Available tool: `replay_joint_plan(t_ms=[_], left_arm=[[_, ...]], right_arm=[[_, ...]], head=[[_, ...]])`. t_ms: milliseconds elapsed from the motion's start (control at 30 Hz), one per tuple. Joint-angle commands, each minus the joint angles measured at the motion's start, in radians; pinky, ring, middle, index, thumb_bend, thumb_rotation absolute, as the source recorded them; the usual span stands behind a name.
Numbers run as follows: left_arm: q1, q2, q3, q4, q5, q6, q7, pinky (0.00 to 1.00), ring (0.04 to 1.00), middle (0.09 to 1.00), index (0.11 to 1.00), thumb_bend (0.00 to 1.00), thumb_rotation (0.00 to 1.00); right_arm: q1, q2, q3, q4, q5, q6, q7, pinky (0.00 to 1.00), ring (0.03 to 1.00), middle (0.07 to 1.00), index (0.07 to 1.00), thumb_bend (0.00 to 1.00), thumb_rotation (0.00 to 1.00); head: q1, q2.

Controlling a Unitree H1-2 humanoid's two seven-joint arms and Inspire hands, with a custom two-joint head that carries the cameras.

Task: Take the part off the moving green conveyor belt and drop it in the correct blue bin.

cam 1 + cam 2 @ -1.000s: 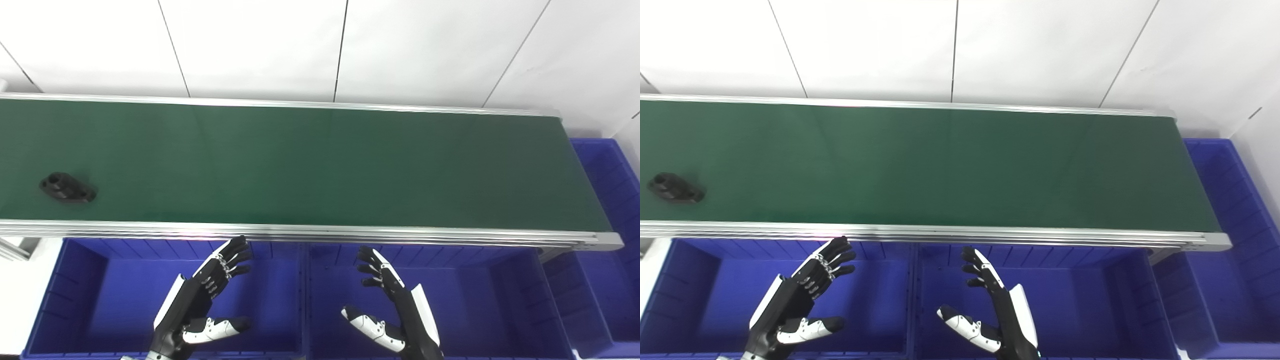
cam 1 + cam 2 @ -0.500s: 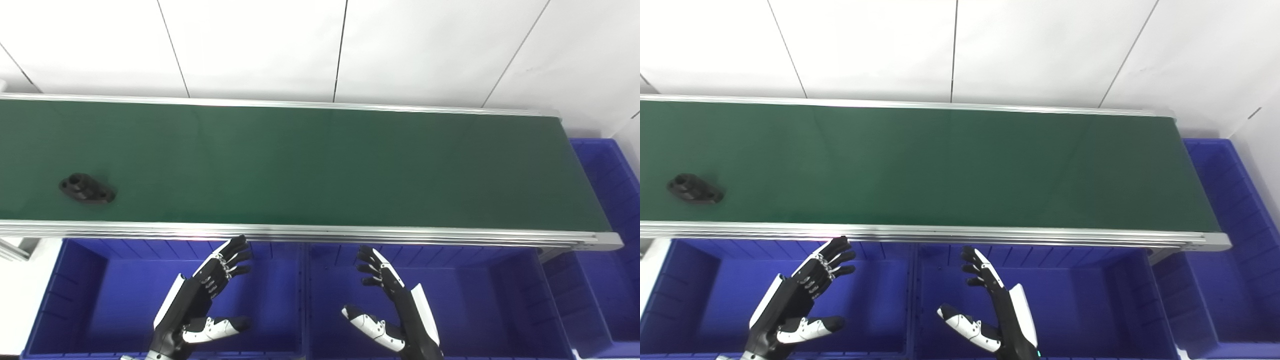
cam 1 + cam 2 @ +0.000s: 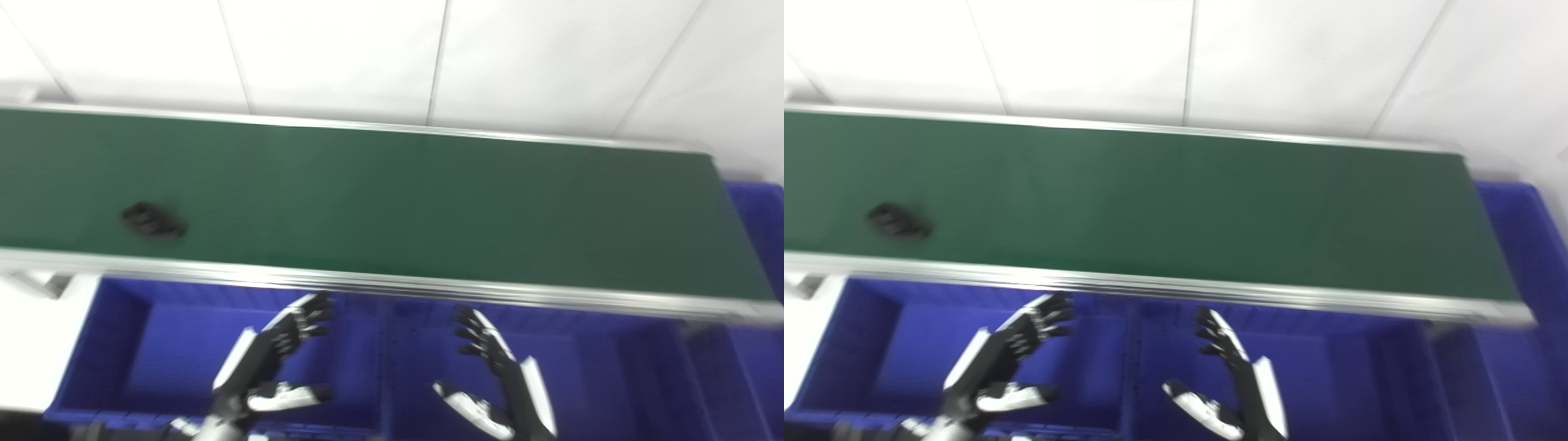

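Part (image 3: 153, 222), small and dark, lies blurred on the left stretch of the green conveyor belt (image 3: 392, 202), toward the belt's near side and well apart from both my hands; its shape is too smeared to make out; the belt runs across the whole scene from the left edge to its right end, framed by a silver rail (image 3: 392, 285) along the near side and white wall panels (image 3: 343, 55) behind; below the rail, on the left, sits a blue bin (image 3: 131, 352), and over its right part hovers my left hand (image 3: 278, 361), palm turned inward, fingers spread and pointing up toward the rail, thumb stretched out to the right, holding nothing; a second blue bin (image 3: 603, 376) lies just right of the first, the two sharing a dividing wall at the centre; above that second bin hangs my right hand (image 3: 499, 383), mirroring the other, fingers apart and raised, thumb reaching left, likewise empty; the two hands face each other across the divider, neither touching belt, rail or bin; at the far right, past the belt's end, a third blue bin (image 3: 1528, 245) shows along the picture's edge; both head views are softened by motion blur.
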State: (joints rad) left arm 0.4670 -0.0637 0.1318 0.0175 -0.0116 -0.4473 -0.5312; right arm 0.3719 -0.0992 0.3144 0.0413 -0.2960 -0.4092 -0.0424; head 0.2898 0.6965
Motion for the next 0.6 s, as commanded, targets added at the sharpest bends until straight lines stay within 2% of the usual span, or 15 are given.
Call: replay_joint_plan(t_ms=[0,100,267,400,567], left_arm=[[0.012,0.016,-0.041,-0.013,0.027,-0.023,0.067,0.76,0.838,0.876,0.84,0.73,0.39],[0.012,0.048,-0.104,-0.009,0.055,-0.023,0.15,0.75,0.833,0.879,0.838,0.75,0.39],[0.003,0.118,-0.217,-0.001,0.094,-0.023,0.311,0.72,0.816,0.872,0.826,0.78,0.37],[-0.012,0.188,-0.323,0.01,0.133,-0.023,0.469,0.71,0.808,0.865,0.82,0.8,0.4],[-0.041,0.271,-0.449,0.023,0.166,-0.023,0.643,0.69,0.799,0.858,0.812,0.81,0.4]], right_arm=[[-0.005,-0.013,0.004,-0.008,0.027,-0.06,-0.013,0.72,0.823,0.867,0.908,0.59,0.54],[-0.011,-0.024,0.009,0.002,0.046,-0.059,-0.013,0.73,0.83,0.87,0.91,0.57,0.51],[-0.021,-0.036,0.02,0.016,0.046,-0.06,-0.026,0.73,0.832,0.869,0.912,0.53,0.5],[-0.025,-0.037,0.027,0.028,0.045,-0.06,-0.037,0.71,0.826,0.864,0.907,0.53,0.51],[-0.036,-0.047,0.043,0.04,0.026,-0.06,-0.062,0.69,0.817,0.856,0.903,0.52,0.5]], head=[[0.035,-0.028],[0.063,-0.06],[0.07,-0.079],[0.06,-0.111],[0.046,-0.12]])
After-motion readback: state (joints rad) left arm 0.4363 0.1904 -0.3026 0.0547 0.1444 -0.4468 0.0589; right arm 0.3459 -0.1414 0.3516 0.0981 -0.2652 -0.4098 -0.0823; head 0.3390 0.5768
